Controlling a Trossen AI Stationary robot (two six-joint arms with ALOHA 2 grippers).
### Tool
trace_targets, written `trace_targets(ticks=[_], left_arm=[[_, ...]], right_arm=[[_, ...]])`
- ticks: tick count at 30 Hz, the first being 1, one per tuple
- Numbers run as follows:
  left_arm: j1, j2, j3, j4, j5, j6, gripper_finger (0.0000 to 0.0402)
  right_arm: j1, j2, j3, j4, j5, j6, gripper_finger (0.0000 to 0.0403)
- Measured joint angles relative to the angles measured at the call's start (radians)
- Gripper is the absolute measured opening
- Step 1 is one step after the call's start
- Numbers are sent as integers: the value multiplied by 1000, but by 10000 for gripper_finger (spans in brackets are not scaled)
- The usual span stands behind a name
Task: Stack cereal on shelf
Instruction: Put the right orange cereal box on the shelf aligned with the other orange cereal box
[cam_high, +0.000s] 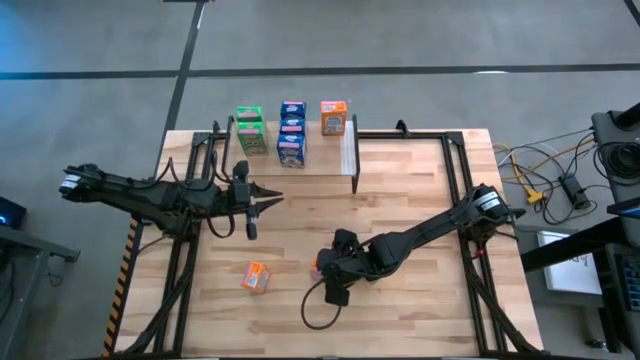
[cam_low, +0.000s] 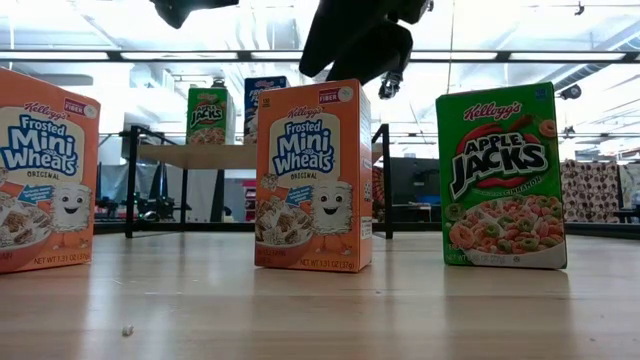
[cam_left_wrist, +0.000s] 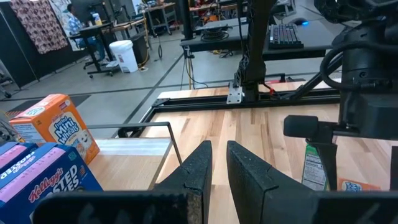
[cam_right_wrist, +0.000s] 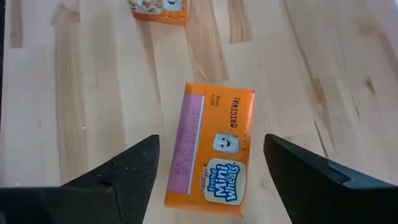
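Note:
The shelf (cam_high: 330, 160) stands at the table's far side and carries green (cam_high: 250, 128), blue (cam_high: 292, 133) and orange (cam_high: 333, 117) cereal boxes. My right gripper (cam_right_wrist: 211, 142) hangs open over an upright orange box (cam_right_wrist: 211, 152), one finger on either side of it and above its top, touching nothing. In the low view this gripper (cam_low: 385, 60) is clear above that box (cam_low: 313, 175). A second orange box (cam_high: 257, 277) and a green box (cam_low: 500, 175) stand on the table nearby. My left gripper (cam_high: 270, 197) waits shut, in the air in front of the shelf.
Black frame rails (cam_high: 455, 170) run along the table's left and right sides. A loop of black cable (cam_high: 320, 312) hangs from the right gripper. Bare wood (cam_high: 400, 320) lies toward the near edge. People and desks (cam_left_wrist: 78, 18) show in the room beyond.

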Motion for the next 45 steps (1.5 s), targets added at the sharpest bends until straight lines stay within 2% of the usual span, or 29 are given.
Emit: trace_targets(ticks=[13,27,35,45], left_arm=[[0,0,0,2,0,0,32],[0,1,0,1,0,0,32],[0,-1,0,6,0,2,32],[0,-21,0,48,0,34,32]], right_arm=[[0,38,-14,-4,-1,10,252],[-2,38,-13,0,-28,18,169],[-11,10,-13,-5,-58,-34,166],[-78,-123,-13,-33,-157,-166,166]])
